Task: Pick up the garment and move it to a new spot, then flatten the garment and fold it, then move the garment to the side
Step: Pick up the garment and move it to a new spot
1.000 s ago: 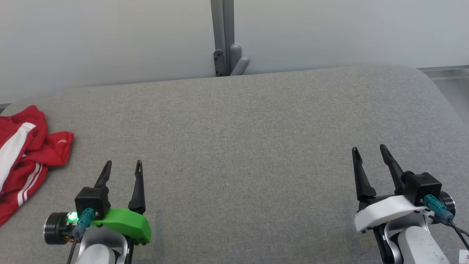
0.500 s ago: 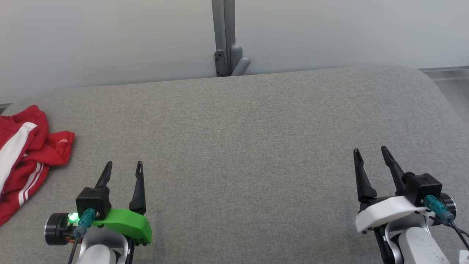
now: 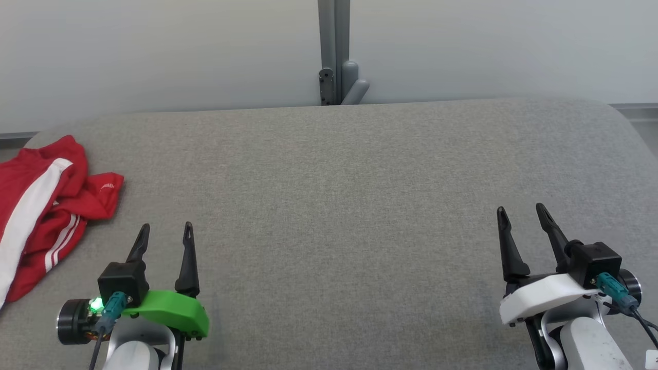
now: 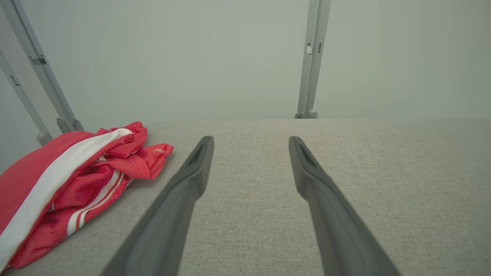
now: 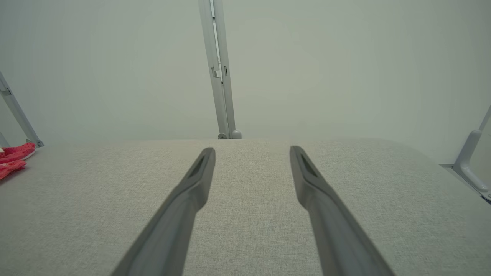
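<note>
The left hand [image 3: 166, 226] hovers low over the grey padded bench [image 3: 334, 205], its two dark fingers spread wide and holding nothing. The right hand [image 3: 519, 208] is just as wide and empty, well apart on the opposite side. The garment [image 3: 43, 205], red with white stripes, lies crumpled at the bench's left edge, near the left hand but not touching it, and part of it runs out of the head view.

The pickup looks not yet begun. A pinch on a single loose fold could lift one layer and drag the rest, or let the slick cloth slip free. Because the heap sits at the edge, a sideways nudge could push it off the bench.
</note>
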